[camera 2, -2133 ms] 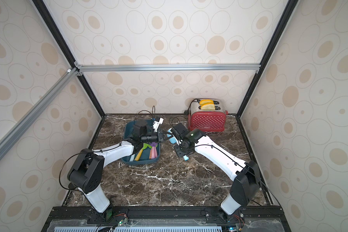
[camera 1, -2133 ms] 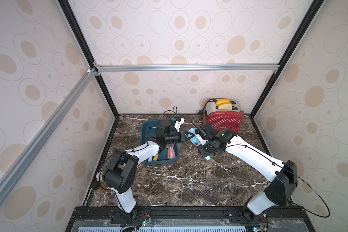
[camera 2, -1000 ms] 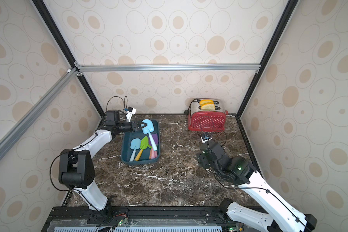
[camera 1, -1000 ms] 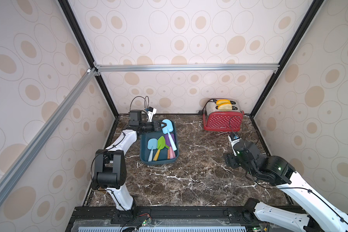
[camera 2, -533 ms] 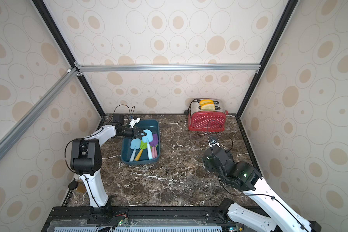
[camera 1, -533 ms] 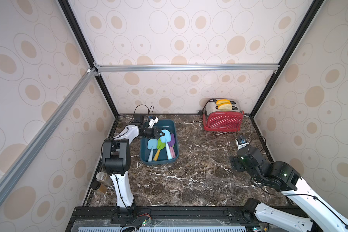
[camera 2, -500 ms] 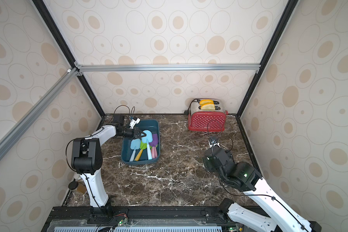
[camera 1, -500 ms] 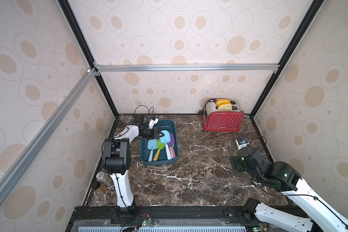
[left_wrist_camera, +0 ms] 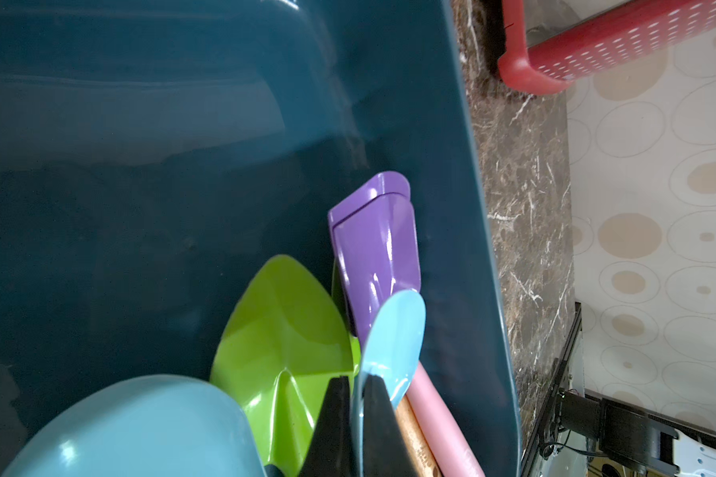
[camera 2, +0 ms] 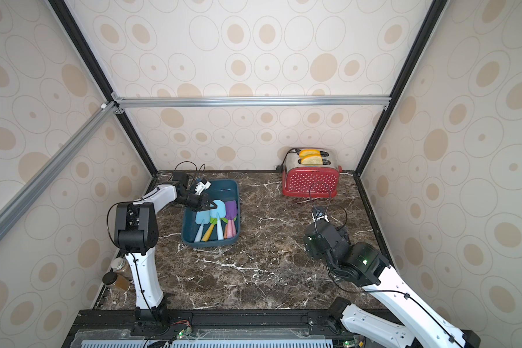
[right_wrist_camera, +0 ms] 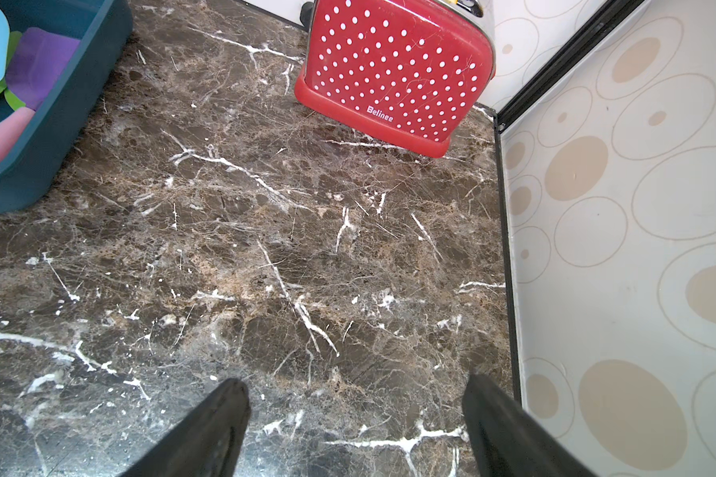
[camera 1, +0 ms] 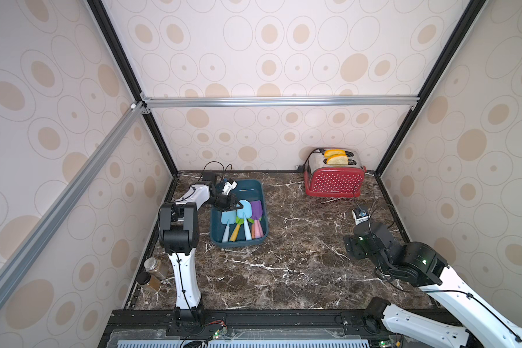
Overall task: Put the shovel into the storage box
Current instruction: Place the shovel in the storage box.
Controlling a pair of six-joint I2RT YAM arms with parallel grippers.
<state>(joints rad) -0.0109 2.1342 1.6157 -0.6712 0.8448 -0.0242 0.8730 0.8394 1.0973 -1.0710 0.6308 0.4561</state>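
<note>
left claw (left_wrist_camera: pixel 357 380) clamped on light blue shovel (left_wrist_camera: pixel 395 330), now lowered into storage box (left_wrist_camera: pixel 451 206), right claw (right_wrist_camera: pixel 354 382) apart

Two seconds ago the light-blue plastic toy shovel (camera 1: pixel 244 209) is passed between the two grippers beside the dark teal plastic storage box (camera 1: pixel 238 243). Now it sits inside the box, handle toward the near end. The left gripper (left_wrist_camera: pixel 356 382) has come down, pinching its blade. The right gripper (right_wrist_camera: pixel 354 396) has withdrawn over the bare marble surface (camera 1: pixel 284 265), jaws wide apart.
</note>
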